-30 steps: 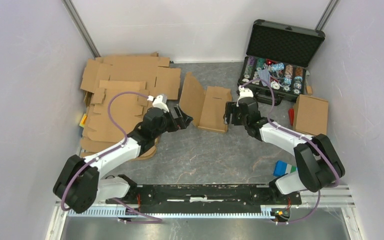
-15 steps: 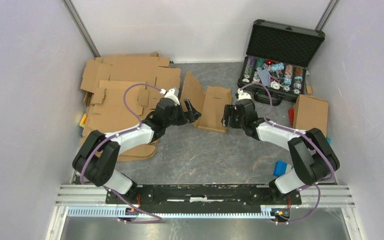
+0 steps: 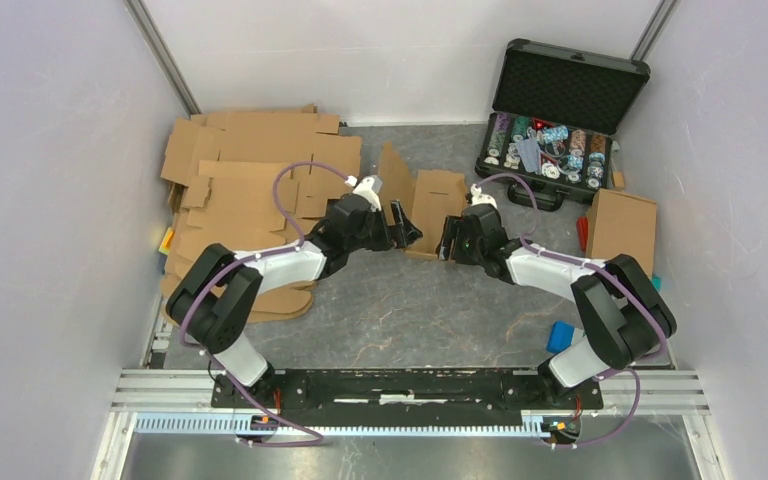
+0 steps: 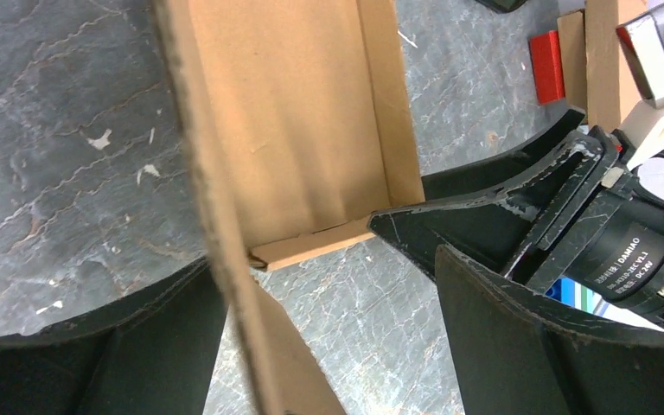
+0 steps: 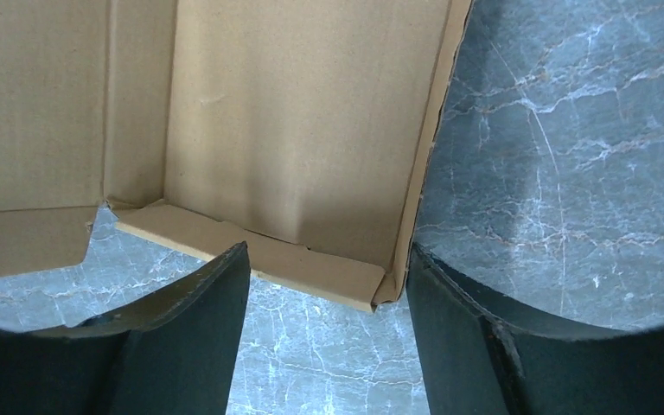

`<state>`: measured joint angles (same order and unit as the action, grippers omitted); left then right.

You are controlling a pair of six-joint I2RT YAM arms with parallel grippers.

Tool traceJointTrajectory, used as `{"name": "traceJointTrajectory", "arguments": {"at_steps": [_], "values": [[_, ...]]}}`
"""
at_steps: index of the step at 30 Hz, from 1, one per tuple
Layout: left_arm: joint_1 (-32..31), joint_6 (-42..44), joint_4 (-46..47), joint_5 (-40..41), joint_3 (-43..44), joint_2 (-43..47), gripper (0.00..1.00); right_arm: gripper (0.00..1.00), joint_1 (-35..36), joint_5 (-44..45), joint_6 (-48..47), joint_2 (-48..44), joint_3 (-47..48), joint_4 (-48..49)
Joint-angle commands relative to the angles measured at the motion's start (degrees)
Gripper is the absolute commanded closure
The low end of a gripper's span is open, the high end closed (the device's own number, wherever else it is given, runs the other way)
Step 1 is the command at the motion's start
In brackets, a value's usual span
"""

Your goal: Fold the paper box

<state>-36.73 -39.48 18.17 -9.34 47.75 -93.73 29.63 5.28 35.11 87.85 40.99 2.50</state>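
Observation:
The paper box (image 3: 430, 205) lies partly folded on the grey table, with one brown flap (image 3: 392, 175) raised on its left. My left gripper (image 3: 403, 232) is at that flap's near end. In the left wrist view the flap's edge (image 4: 216, 225) runs between the open jaws of the left gripper (image 4: 328, 285), close to the left finger. My right gripper (image 3: 447, 238) is at the box's near edge. In the right wrist view the right gripper (image 5: 327, 259) stands open astride the near right corner of the paper box (image 5: 294, 130), with its right finger (image 5: 450, 303) beside the side wall.
A pile of flat cardboard blanks (image 3: 250, 180) fills the back left. An open black case of poker chips (image 3: 555, 130) stands at the back right, with a closed cardboard box (image 3: 620, 228) in front of it. A blue object (image 3: 562, 335) lies near the right arm's base.
Both arms have closed in on the box. The left gripper moved right to the raised flap and the right one moved left to the near edge. Both pairs of jaws narrowed a little.

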Motion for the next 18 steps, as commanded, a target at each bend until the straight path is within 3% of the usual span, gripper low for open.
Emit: {"name": "traceJointTrajectory", "arguments": {"at_steps": [1, 18], "values": [[-1.30, 2.36, 1.76, -1.09, 2.37, -2.01, 0.08, 0.31, 0.61, -0.10, 2.86, -0.18, 0.14, 0.36], [-2.12, 2.78, 1.14, -4.09, 5.79, -8.81, 0.10, 0.37, 0.87, -1.10, 1.48, -0.13, 0.84, 0.11]]}}
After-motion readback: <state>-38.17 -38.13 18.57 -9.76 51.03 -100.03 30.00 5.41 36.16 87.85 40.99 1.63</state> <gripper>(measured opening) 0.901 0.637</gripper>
